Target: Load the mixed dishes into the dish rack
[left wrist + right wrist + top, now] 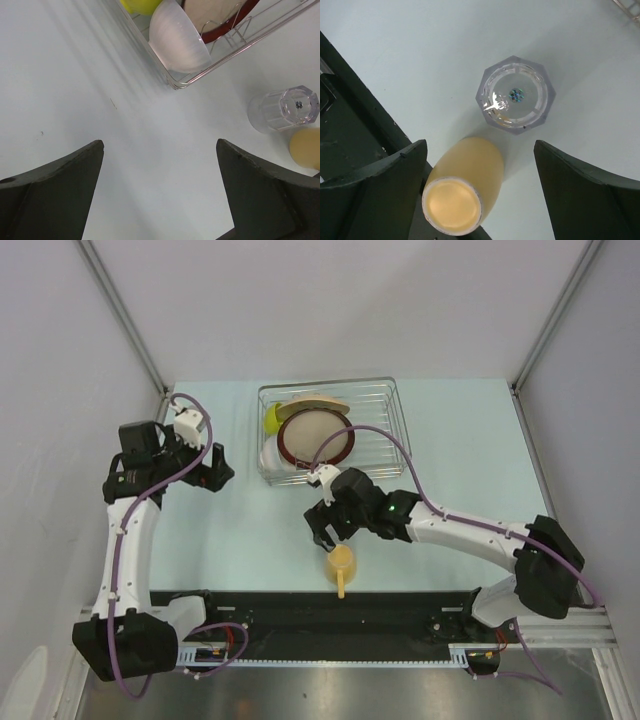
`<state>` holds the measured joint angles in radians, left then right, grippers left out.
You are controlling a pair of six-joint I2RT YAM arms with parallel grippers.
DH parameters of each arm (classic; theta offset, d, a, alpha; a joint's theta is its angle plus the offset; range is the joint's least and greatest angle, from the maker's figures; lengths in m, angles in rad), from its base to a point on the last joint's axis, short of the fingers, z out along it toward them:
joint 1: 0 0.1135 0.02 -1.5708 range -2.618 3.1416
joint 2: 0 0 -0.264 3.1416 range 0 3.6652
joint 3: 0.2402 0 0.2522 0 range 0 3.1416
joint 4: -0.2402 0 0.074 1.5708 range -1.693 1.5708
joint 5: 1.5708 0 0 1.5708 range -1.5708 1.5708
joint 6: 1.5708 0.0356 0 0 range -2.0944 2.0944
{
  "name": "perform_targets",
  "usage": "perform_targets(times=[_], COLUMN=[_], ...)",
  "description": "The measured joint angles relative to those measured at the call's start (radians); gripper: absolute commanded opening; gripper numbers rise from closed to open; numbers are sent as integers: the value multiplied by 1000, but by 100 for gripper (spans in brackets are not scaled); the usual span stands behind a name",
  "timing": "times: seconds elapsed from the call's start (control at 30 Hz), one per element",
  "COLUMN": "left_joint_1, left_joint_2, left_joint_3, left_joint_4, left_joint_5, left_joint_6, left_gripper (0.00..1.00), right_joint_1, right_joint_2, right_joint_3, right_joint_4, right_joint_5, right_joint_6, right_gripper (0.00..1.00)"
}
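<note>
From above, the large plate (pixel 315 437), lime-green bowl (pixel 271 418) and white bowl (pixel 268 454) are already sitting in the dish rack (pixel 382 430). The yellow mug (pixel 340 564) is standing upside down on the tabletop (pixel 200 540). In the left wrist view, the left hand (pixel 160 190) is hanging spread and empty. In the right wrist view, the right hand (pixel 480 160) is hovering spread, gripping nothing, over the mug and the faceted clear glass (pixel 516 95), both waiting to be loaded.

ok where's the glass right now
The glass stands on the table right beside the mug in the right wrist view, outside the rack, off its near corner.
</note>
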<state>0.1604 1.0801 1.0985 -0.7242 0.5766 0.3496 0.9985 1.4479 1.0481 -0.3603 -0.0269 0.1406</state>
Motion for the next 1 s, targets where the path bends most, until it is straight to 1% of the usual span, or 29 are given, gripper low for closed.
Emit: perform_targets(times=[0.23,0.3,0.37,0.6,0.93,1.0], left_joint_1=[0,0,0,0,0,0], left_joint_2=[-3,-3,-3,-3,-3,-3], left_joint_3=[-5,-5,-5,-7,-7,-7], left_joint_4=[0,0,0,0,0,0], left_joint_5=[-2,-2,-2,-2,-2,-2], left_joint_6=[0,0,0,0,0,0], left_gripper=[100,100,100,100,100,100], right_joint_1=[0,0,0,0,8,13], right_joint_2=[47,48,60,148,200,209], right_joint_3=[-1,0,2,5,5,5], right_joint_4=[36,45,48,70,147,164], right_joint_5=[0,16,45,151,178,179], right_joint_6=[28,27,21,-10,-10,-10], right_gripper=[93,94,100,100,100,98])
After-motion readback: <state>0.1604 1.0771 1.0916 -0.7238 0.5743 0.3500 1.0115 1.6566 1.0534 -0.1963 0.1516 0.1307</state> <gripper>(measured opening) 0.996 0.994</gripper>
